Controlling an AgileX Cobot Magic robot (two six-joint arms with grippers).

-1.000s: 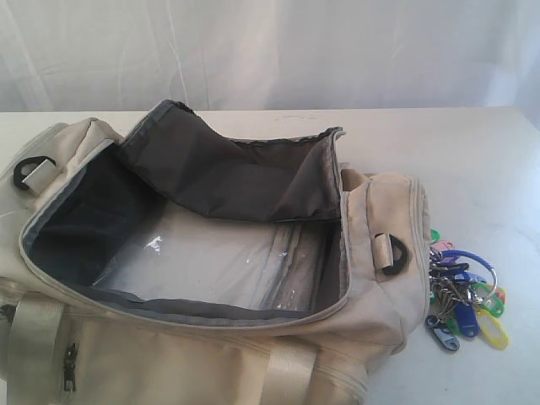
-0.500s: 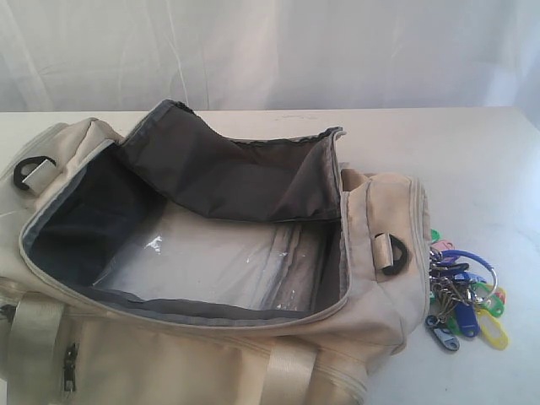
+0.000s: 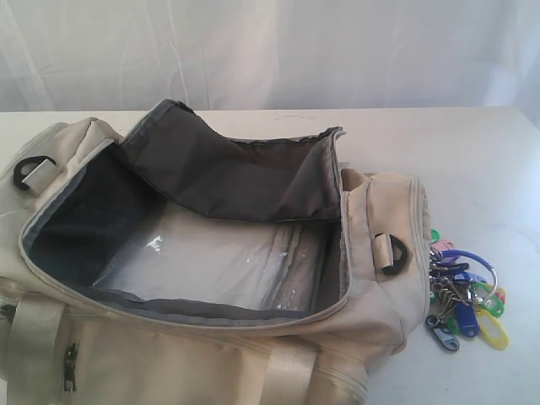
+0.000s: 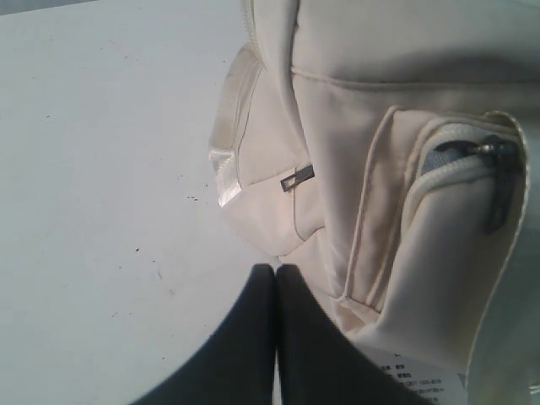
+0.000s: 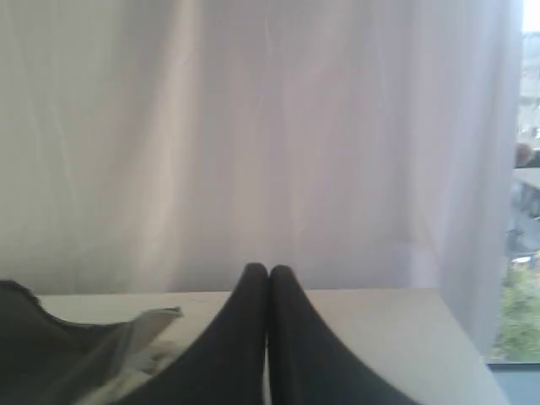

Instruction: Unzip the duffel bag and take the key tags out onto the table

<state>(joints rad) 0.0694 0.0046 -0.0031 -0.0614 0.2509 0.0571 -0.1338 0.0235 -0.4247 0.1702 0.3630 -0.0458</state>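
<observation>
Big white table (image 3: pixel 494 156), plain flat top, few tiny dark specks visible up close in left wrist view. Cream duffel bag (image 3: pixel 211 363) sat right on it, hogging left and middle of exterior view, near side runs out of shot. Top flap thrown back, dark grey lining showing. Key tags (image 3: pixel 462 297) lying on tabletop just beside bag's right end, touching it or not, can't tell. Blue, green, yellow, pink tags on metal rings. White surface shows right of bag and behind it.
</observation>
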